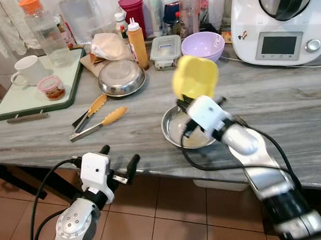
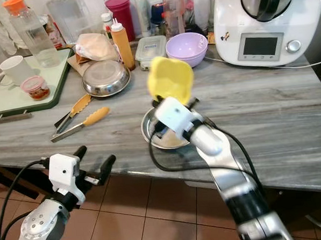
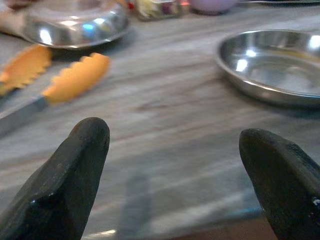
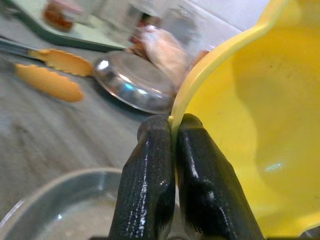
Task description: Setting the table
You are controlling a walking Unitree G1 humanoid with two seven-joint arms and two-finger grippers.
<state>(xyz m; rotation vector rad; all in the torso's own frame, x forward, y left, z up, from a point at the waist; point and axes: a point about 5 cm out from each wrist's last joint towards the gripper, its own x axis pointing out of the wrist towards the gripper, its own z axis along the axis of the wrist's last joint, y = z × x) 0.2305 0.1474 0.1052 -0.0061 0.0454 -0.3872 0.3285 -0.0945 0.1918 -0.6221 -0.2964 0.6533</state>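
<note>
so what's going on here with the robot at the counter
The robot's right hand is shut on the rim of a yellow bowl, holding it tipped on edge above a steel dish on the grey counter. Its left hand hangs open at the counter's near edge, near the orange-tipped tongs.

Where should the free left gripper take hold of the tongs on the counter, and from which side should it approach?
Probably at the bare metal arms of the tongs, behind the orange tips. They lie flat, handle end toward the table's near edge, where the open left gripper hovers. A top-down approach with fingers across both arms looks best, since they spread slightly and sit low on the counter.
</note>
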